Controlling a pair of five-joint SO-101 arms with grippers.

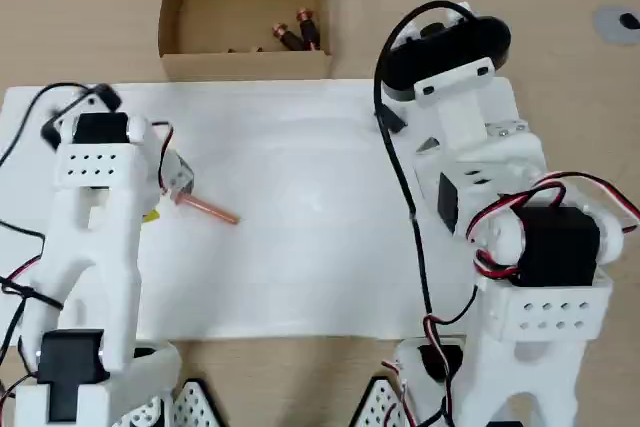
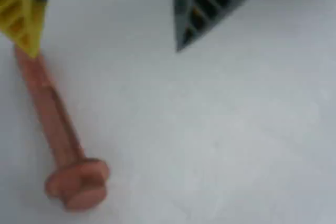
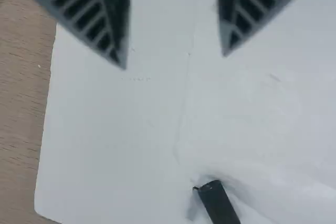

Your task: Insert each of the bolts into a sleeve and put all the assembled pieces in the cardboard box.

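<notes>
Left tool [image 2: 105, 51]: open and gripping nothing, low over the white sheet [image 1: 300, 267] at the left of the high view.
Bolt [image 2: 58, 129]: copper-coloured, flat on the sheet; its shank end meets the tip of the yellow finger [image 2: 18, 14], and its head points away, not between the fingers.
Right tool [image 3: 173, 59]: open and empty above the sheet.
Cardboard box [image 1: 180, 37]: upper centre of the high view, on the wooden surface [image 1: 80, 37], well apart from the bolt.
Assembled pieces [image 1: 297, 32]: inside the box, at its lower right.
</notes>
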